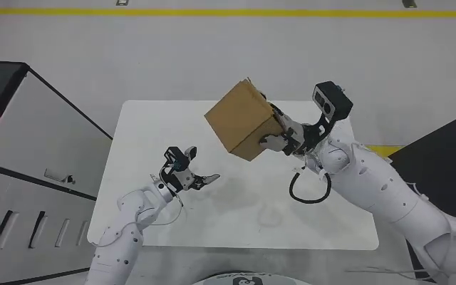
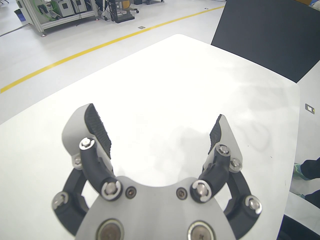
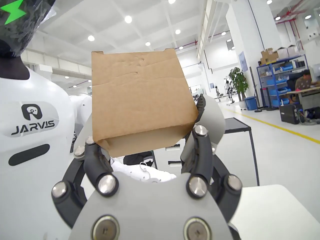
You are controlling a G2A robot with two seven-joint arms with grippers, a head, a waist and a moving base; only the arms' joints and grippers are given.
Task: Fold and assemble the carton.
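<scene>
The right gripper (image 1: 280, 140) is holding the carton (image 1: 242, 120) in the air above the far middle part of the bench (image 1: 285, 214), with its fingers clamped on one end of it. The carton is tilted and is touching nothing else. It is looking already like a closed box, so it is probably being kept high so that the other arm can reach its sides and flaps.

The left gripper (image 2: 155, 112) is hovering low over the bench, well apart from the carton. Its fingers are standing apart and are holding nothing, probably waiting to help.

A black panel (image 2: 262, 33) is standing beside the bench, and a yellow line (image 1: 214, 11) is running across the floor behind. Nothing is appearing to stand between the left gripper and the carton.
</scene>
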